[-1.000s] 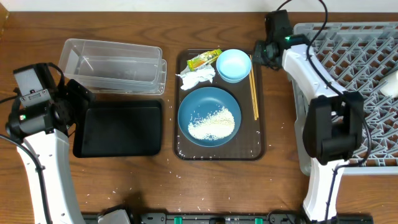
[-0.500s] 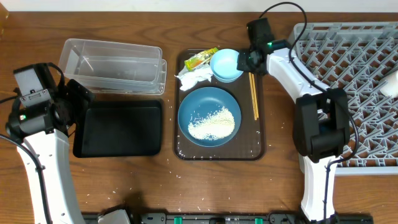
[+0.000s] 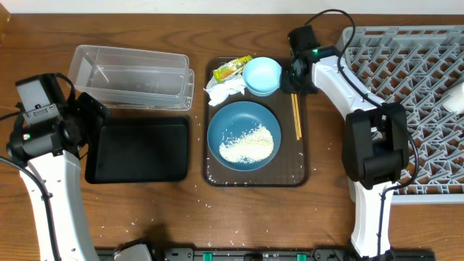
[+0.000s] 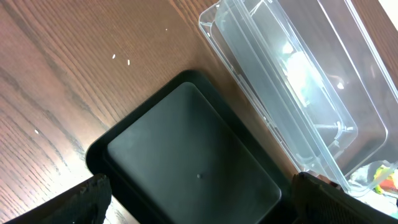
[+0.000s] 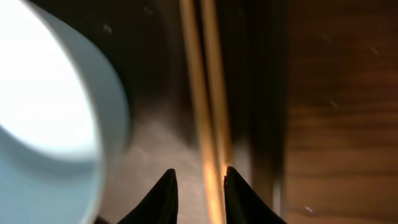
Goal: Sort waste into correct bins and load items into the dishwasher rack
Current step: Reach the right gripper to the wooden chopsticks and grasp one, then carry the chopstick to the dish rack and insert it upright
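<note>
"Two hands at the table [image 3: 239,225]: how does each stand, from where you are?"

"Right hand [image 5: 198,186]: lowered over the far end of the chopsticks [image 3: 296,112], the end away from the robot. Its fingers are narrowly parted, with the sticks running between the tips; whether they pinch the wood I cannot tell. Left hand [image 4: 202,202]: fingers spread wide, holding nothing, over the left end of the black tray [image 3: 138,148]."

"And the things to be sorted?"

"Chopsticks: flat along the right side of the brown serving tray [image 3: 290,168]. Light blue bowl [image 3: 262,75]: at that tray's far end, just left of the right hand, touching the crumpled napkin [image 3: 226,90]. Wrapper [image 3: 233,68]: in the far left corner, beside the bowl. Dark blue plate [image 3: 243,116]: nearer the robot on the same tray, with the rice [image 3: 247,143] heaped on it. Clear tub [image 3: 130,76]: just beyond the black tray, left of the serving tray. Grey rack [image 3: 413,87]: on the right side of the table, well apart from both bins."
</note>
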{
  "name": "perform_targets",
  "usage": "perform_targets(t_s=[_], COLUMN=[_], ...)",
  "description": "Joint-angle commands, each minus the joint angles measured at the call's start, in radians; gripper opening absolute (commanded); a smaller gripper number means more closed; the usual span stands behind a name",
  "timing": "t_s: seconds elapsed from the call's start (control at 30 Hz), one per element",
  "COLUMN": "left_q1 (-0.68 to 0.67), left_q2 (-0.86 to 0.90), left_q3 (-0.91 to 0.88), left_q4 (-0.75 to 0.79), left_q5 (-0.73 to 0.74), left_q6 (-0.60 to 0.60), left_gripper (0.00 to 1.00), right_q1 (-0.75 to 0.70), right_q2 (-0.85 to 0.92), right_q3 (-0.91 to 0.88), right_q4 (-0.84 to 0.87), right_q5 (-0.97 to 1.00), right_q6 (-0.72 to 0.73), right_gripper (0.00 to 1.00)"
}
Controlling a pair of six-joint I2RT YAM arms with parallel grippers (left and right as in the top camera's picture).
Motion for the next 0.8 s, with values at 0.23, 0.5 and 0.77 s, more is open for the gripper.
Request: perform_targets(t_s=[0.23, 0.5, 0.77], left_q1=[0.003, 0.003, 0.003], left_q2=[0.004, 0.004, 0.004], left_q3=[0.021, 0.021, 0.021], left_q4=[-0.003, -0.003, -0.003], left_q5=[-0.008, -0.008, -0.008], left_q6=[-0.001, -0.001, -0.001], left_gripper=[0.95, 0.95, 0.95], right_q1=[-0.011, -0.011, -0.002], right_q2=[-0.022, -0.022, -0.022], right_q3=[0.005, 0.000, -0.008], right_q4=[-0.054, -0.089, -0.088], right_q5=[-0.104, -0.064, -0.069], right_q6=[-0.172, -0.211, -0.231], right_gripper=[0.27, 0.29, 0.27])
